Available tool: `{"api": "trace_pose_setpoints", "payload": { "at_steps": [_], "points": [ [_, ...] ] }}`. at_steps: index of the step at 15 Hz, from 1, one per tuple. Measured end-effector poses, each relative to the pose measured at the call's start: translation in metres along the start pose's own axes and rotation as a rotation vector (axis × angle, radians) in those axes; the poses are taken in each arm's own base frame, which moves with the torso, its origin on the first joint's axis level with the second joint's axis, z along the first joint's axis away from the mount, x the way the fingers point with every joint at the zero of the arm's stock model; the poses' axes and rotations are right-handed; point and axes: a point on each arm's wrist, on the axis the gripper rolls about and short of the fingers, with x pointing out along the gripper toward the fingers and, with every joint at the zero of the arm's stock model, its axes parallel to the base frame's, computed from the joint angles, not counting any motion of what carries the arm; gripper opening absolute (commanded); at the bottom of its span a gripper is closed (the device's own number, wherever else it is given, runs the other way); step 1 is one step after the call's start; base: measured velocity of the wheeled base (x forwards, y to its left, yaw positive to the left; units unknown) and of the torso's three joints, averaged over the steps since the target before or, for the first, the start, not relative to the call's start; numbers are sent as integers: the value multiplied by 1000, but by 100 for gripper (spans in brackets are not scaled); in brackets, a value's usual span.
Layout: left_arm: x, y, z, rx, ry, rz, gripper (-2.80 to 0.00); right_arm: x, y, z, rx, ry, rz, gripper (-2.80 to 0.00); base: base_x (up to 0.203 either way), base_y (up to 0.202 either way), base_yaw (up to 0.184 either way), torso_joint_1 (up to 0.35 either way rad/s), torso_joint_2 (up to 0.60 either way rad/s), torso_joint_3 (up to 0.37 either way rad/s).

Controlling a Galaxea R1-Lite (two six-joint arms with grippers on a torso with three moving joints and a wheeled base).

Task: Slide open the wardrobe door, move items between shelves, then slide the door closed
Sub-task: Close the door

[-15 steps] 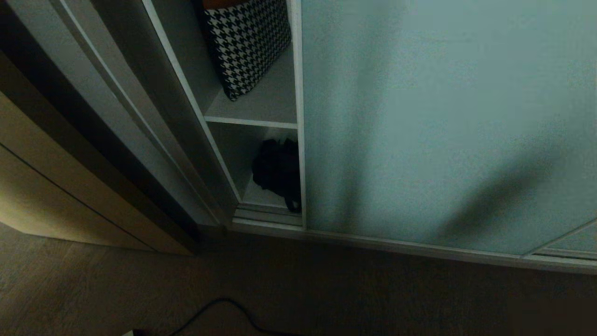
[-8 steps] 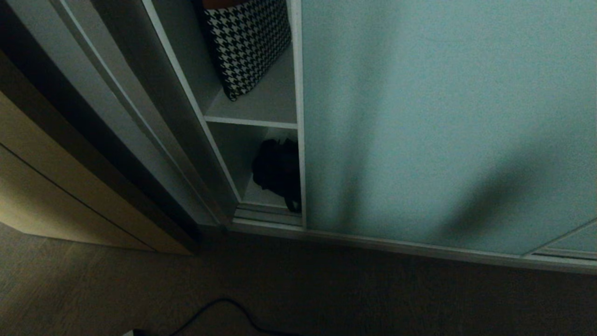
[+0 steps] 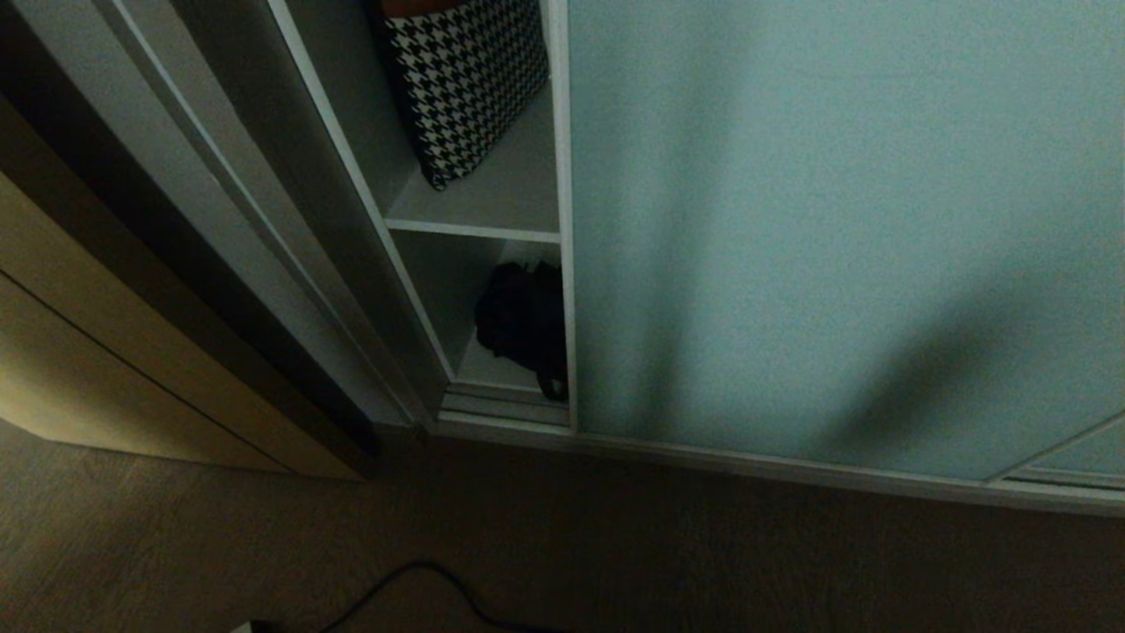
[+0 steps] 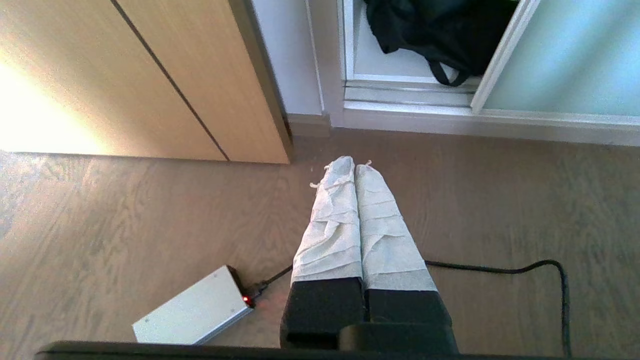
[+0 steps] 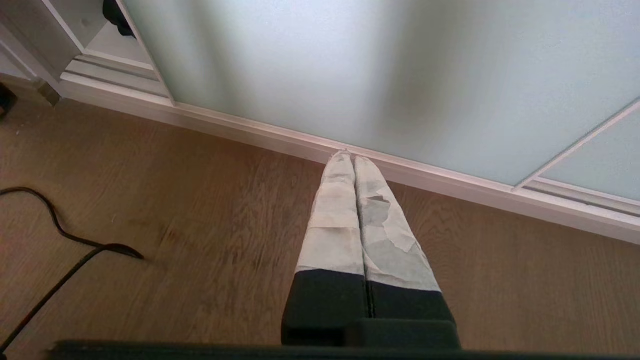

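Left hand (image 4: 355,167) pressed together, empty, above floor (image 4: 150,210); right hand (image 5: 349,159) together, empty, near sliding wardrobe door (image 5: 350,65).

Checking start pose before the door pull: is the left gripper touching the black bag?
Apart. In the left wrist view the left gripper, shut, hangs over bare floor, while the black bag lies inside the wardrobe beyond the door track.

A brown wood-grain floor (image 4: 125,210) runs up to a beige wooden cabinet front (image 4: 165,75). On the floor lies a flat silver metal box (image 4: 192,312) showing a small red light, with a black cable (image 4: 500,270) plugged into it.
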Motion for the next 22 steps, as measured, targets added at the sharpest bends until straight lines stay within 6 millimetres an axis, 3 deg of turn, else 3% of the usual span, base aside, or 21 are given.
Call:
{"api": "trace_pose_setpoints", "payload": {
  "at_steps": [1,3,6,9,13,15,19,22],
  "points": [
    [-2,0,5,1,-13,1,-280,0,0,0,0,0,0,-280,0,0,0,0,0,0],
    [-13,3,40,5,-128,2,-280,0,0,0,0,0,1,-280,0,0,0,0,0,0],
    [-42,9,117,13,-306,-31,-280,0,0,0,0,1,0,-280,0,0,0,0,0,0],
    [-39,16,201,-17,-348,-121,-280,0,0,0,0,1,0,-280,0,0,0,0,0,0],
    [17,22,311,-97,-348,-371,-280,0,0,0,0,1,0,-280,0,0,0,0,0,0],
    [48,23,348,-103,-329,-563,-280,0,0,0,0,1,0,-280,0,0,0,0,0,0],
    [113,9,371,-180,-157,-989,-280,0,0,0,0,1,0,-280,0,0,0,0,0,0],
    [153,-15,370,-245,-61,-1145,-280,0,0,0,0,1,0,-280,0,0,0,0,0,0]
  ]
}}
